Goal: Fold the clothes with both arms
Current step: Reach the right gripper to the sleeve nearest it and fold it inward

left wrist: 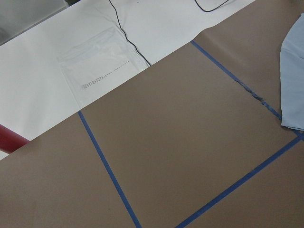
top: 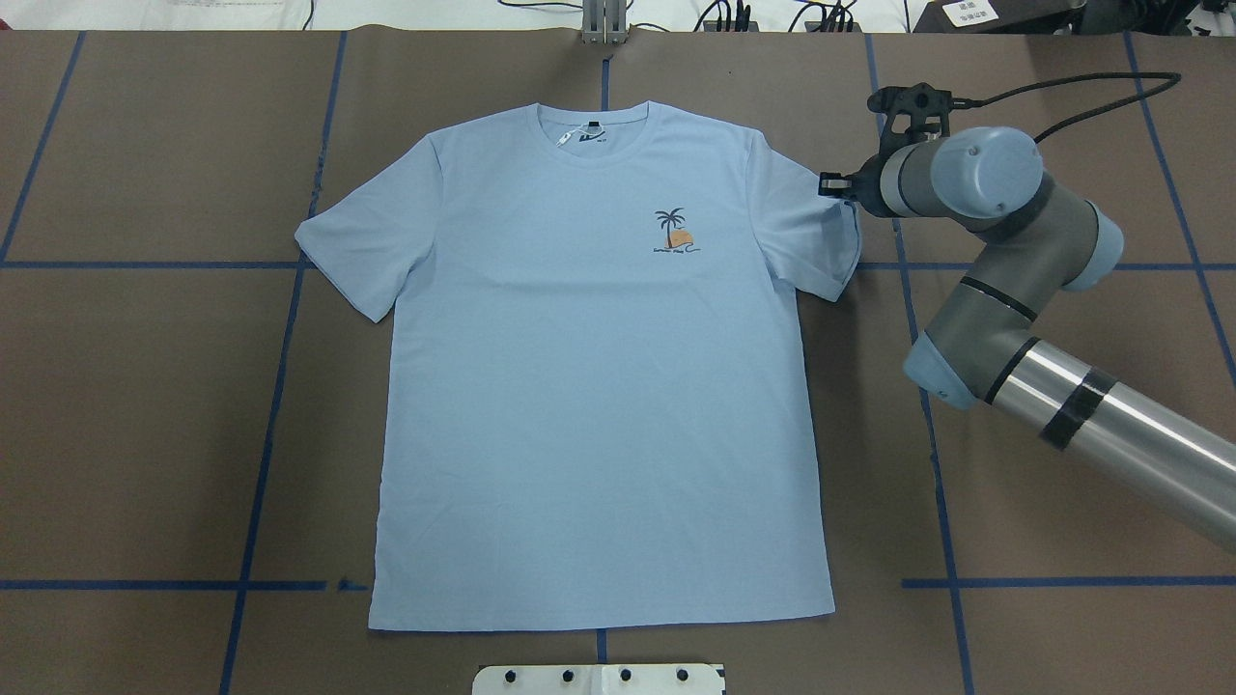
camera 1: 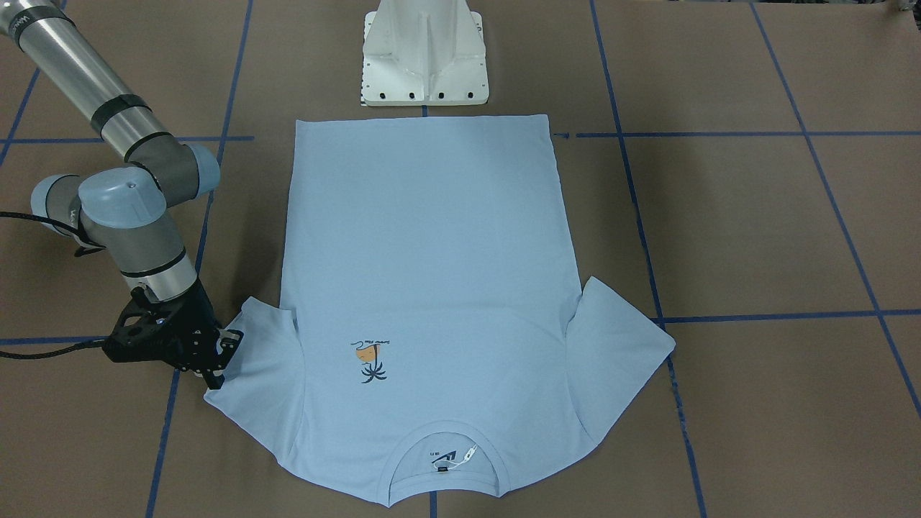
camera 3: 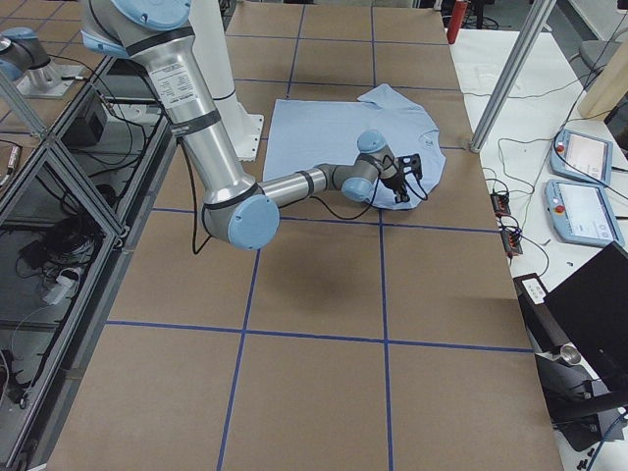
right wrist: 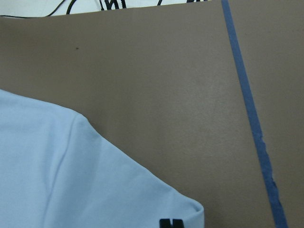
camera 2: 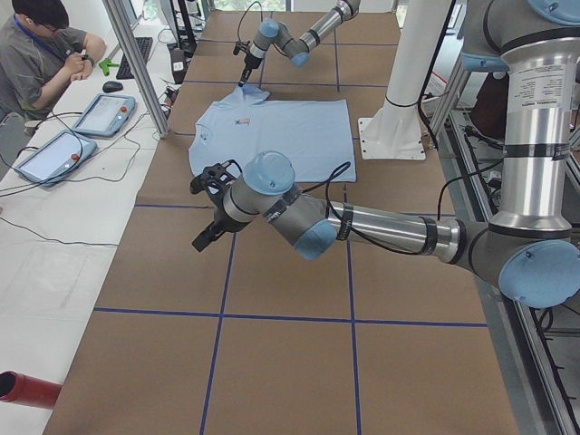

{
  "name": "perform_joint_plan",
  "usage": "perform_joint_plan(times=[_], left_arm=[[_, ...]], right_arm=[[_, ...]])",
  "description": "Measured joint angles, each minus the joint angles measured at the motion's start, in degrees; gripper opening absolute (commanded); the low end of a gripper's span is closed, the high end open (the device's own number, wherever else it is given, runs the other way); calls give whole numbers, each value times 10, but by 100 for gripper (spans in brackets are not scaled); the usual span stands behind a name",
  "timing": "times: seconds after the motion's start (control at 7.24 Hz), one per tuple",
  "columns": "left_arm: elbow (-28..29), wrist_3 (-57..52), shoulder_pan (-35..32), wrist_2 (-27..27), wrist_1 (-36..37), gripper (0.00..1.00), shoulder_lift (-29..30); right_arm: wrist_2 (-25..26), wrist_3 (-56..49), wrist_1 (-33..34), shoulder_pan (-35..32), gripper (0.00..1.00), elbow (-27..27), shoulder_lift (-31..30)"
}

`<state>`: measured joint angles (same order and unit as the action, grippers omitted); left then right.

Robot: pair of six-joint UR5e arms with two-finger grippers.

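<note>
The right gripper (camera 1: 221, 361) sits low at the outer hem of a sleeve (right wrist: 95, 180) of the T-shirt (top: 599, 386). Its wrist view shows only a small black tip over the cloth just inside the hem corner, but the jaws are closed, likely pinching fabric. The sleeve beneath them is lifted slightly at the hem. The hem suits them: it is a free edge that can be pinched and carried inward over the body.

Inward from those jaws the T-shirt lies spread face up on the counter (top: 145, 434), with the palm-tree print (top: 673, 232) and neck label (top: 584, 135) showing. The collar lies away from the white pedestal (camera 1: 424, 65) and both sleeves are out. Laid open like this, every edge is reachable, and no fold looks begun.

The left gripper (camera 2: 205, 237) shows only in a side view, so its jaws cannot be judged. It hovers over bare counter, apart from the opposite sleeve (top: 357, 241), and its camera catches just a sliver of blue cloth at one side. In all likelihood it must move in to that sleeve before the 2 grippers can fold together.
</note>
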<state>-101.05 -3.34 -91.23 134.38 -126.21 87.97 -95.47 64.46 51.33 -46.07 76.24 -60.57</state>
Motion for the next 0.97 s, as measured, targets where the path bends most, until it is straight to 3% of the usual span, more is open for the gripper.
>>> perform_joint_plan(times=[0.41,0.69,0.97], left_arm=[[0,0,1,0,1,100,0],[1,0,1,0,1,100,0],[1,0,1,0,1,100,0]], right_arm=[[90,113,165,49,0,8,109],[168,170,197,100,0,-14,160],[213,233,203,123,0,-85,218]])
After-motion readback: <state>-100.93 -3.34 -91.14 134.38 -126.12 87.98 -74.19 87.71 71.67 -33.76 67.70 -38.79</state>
